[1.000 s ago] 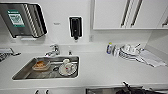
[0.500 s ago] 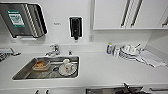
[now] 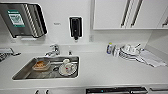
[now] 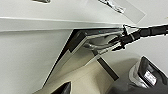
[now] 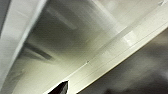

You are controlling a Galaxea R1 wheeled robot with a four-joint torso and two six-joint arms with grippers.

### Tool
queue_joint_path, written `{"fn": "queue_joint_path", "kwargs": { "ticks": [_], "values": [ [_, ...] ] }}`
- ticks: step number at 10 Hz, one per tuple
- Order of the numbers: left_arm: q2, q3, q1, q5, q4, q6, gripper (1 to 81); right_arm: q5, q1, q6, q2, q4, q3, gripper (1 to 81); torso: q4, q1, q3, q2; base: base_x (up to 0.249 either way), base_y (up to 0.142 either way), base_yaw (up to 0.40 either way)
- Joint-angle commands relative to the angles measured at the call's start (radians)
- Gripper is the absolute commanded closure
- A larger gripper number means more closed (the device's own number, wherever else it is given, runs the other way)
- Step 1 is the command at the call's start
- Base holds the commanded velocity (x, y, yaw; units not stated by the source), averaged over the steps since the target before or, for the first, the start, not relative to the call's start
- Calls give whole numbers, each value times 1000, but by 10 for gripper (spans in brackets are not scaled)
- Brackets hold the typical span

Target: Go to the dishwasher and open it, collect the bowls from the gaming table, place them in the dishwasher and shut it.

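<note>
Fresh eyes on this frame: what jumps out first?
The steel sink set in the white counter, with an orange container and white dishes inside. On the wall above, a paper towel dispenser and a black soap dispenser. In the left wrist view, the dishwasher door stands tilted partly open under the counter, the other arm's gripper at its bar handle.

sink (image 3: 22, 73) with dishes, white counter (image 3: 105, 70), dishwasher (image 3: 116, 90) top

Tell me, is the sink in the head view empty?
No, the sink holds an orange dish and a white plate with a cup.
</note>
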Motion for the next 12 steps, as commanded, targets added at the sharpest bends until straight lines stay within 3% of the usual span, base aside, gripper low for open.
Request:
{"fn": "queue_joint_path", "kwargs": {
  "ticks": [1,8,12],
  "values": [
    [-41,29,-78,19,5,2,10,-202,9,-24,-45,-44,16,10,0,0,0,0,0,0,0],
    [-4,29,-78,18,8,1,10,-171,-58,-26,-31,-51,24,10,0,0,1,0,-29,0,0],
    [-10,29,-75,19,8,2,10,-154,-78,-24,47,-58,-20,10,0,0,1,0,-51,0,0]
  ]
}}
